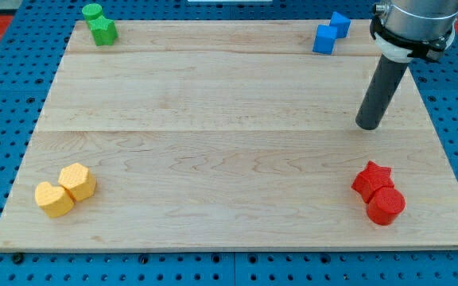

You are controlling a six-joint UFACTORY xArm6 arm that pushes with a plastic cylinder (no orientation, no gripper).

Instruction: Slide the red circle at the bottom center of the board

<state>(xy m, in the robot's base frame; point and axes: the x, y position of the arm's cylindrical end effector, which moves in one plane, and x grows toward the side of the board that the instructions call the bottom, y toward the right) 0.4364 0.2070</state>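
The red circle (386, 206) lies near the board's bottom right corner, touching a red star (371, 179) just above and left of it. My tip (367, 125) is on the board at the right side, above the red star with a gap between them. It touches no block.
Two yellow blocks, a hexagon (78, 181) and a heart-like one (54, 199), sit together at the bottom left. Two green blocks (99, 25) sit at the top left corner. Two blue blocks (331, 32) sit at the top right. The wooden board (229, 143) rests on a blue pegboard.
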